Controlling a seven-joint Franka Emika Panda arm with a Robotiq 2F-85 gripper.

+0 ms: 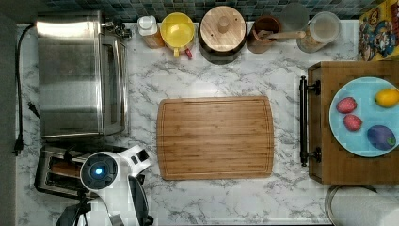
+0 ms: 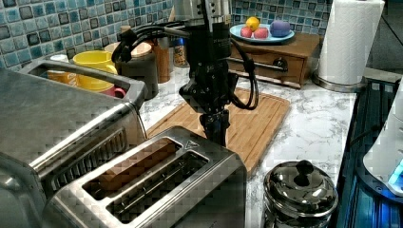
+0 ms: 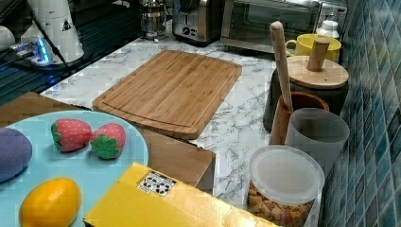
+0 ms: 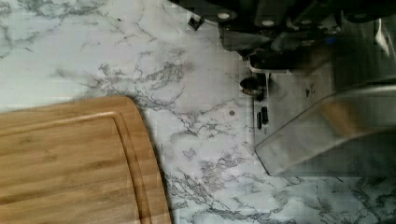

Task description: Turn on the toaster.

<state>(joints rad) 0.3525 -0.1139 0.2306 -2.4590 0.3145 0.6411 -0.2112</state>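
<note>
Gripper (image 2: 215, 130), fingers pressed together, hangs right at the far end edge of the small brushed-steel two-slot toaster (image 2: 161, 190), with the bamboo cutting board (image 2: 247, 118) just beyond.

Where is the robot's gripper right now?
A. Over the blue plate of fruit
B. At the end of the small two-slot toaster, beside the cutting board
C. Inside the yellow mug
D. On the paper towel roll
B: in the left view the gripper hangs at the far end of the toaster, with the cutting board just behind it.

The arm hangs vertical — its tool (image 2: 215, 128) pointing straight down, wrist cables looped.
</note>
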